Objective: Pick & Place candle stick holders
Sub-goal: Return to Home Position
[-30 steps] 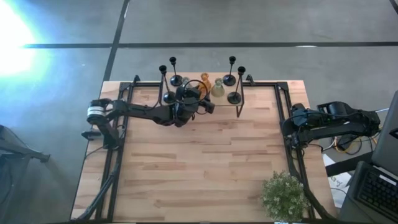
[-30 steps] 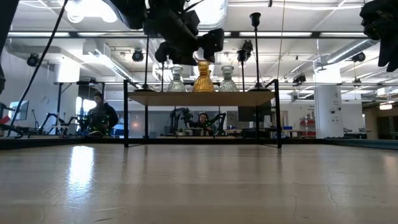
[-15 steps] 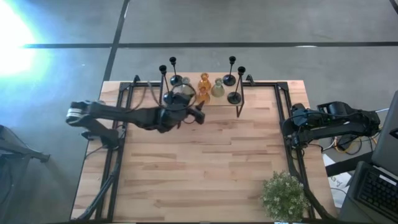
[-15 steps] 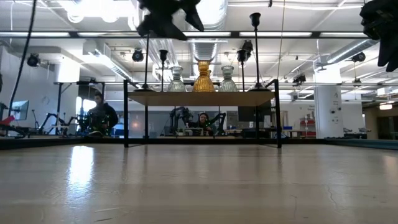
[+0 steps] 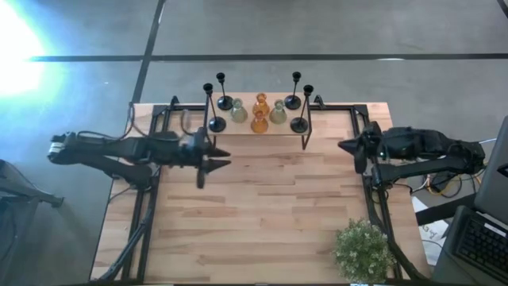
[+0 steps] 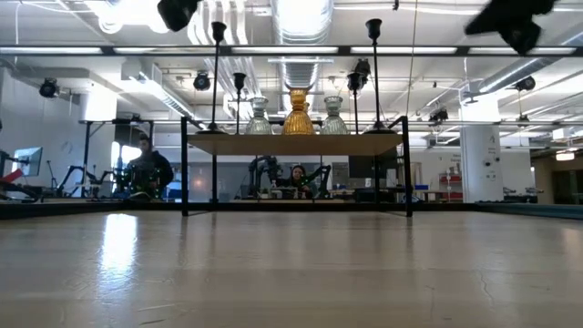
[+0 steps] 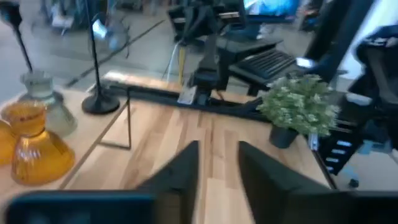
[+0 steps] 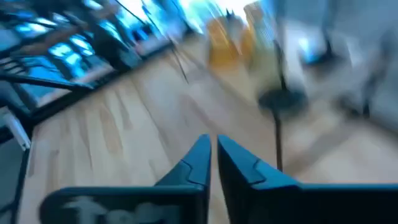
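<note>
The candle stick holders stand on their bases on a raised shelf (image 6: 296,143) at the table's far middle. Black ones with thin stems (image 5: 216,123) (image 5: 299,124) flank two pale-green glass ones (image 5: 239,114) (image 5: 278,114) and two amber ones (image 5: 260,121) (image 7: 36,149). My left gripper (image 5: 221,157) (image 7: 217,168) hovers open and holding nothing just near and left of the shelf. My right gripper (image 5: 343,148) (image 8: 213,155) hovers over the table's right part, shut, holding nothing.
A green potted plant (image 5: 363,249) stands at the table's near right corner. The shelf's black legs (image 5: 305,131) stand on the tabletop. The wooden tabletop (image 5: 262,206) lies bare between the shelf and the near edge. People sit in the room beyond the table (image 6: 150,169).
My left gripper has drawn back from the holders on the shelf, toward the table's left and near edge, carrying nothing; the holders stay in place. My right gripper has moved from the right edge toward the table's middle.
</note>
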